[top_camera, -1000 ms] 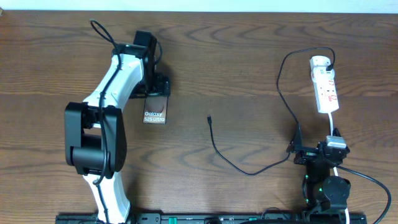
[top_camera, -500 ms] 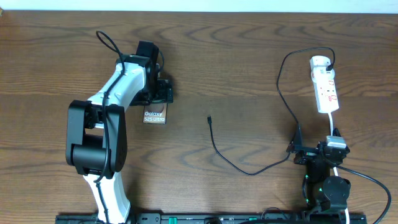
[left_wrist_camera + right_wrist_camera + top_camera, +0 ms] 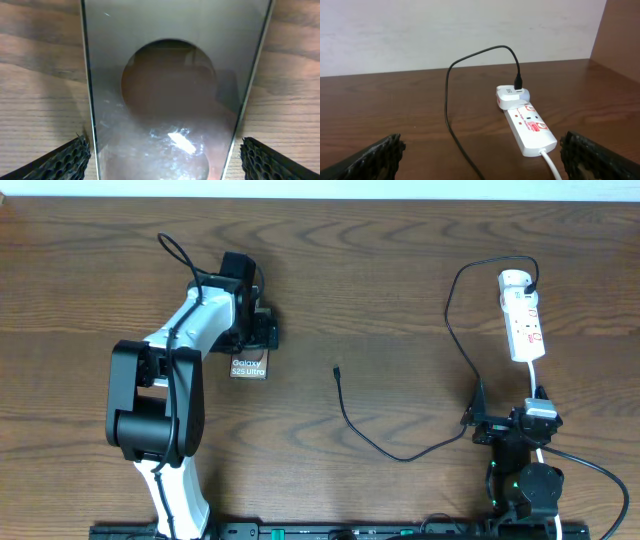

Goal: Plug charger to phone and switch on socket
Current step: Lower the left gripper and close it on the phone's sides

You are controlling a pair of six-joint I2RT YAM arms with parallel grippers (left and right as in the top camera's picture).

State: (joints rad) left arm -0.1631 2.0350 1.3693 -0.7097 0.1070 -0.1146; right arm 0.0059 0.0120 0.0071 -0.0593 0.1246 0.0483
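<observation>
The phone (image 3: 250, 366) lies flat on the table, its lettering facing up. In the left wrist view the phone (image 3: 170, 75) fills the middle, glossy with a dark oval. My left gripper (image 3: 254, 338) (image 3: 164, 159) is open, with one finger on each side of the phone's end, close to its edges. The charger cable (image 3: 380, 448) (image 3: 451, 115) runs from the white adapter (image 3: 515, 280) (image 3: 512, 96) on the socket (image 3: 524, 320) (image 3: 530, 127) to its loose tip (image 3: 337, 369) mid-table. My right gripper (image 3: 505, 423) (image 3: 482, 162) is open and empty, just short of the socket.
The socket's white cord (image 3: 552, 162) runs back towards my right arm. The cable loops over the table between the socket and the phone. A pale wall (image 3: 445, 30) stands behind the far table edge.
My left gripper has shifted slightly right and down over the phone's far end. The right arm, cable and socket have not moved.
</observation>
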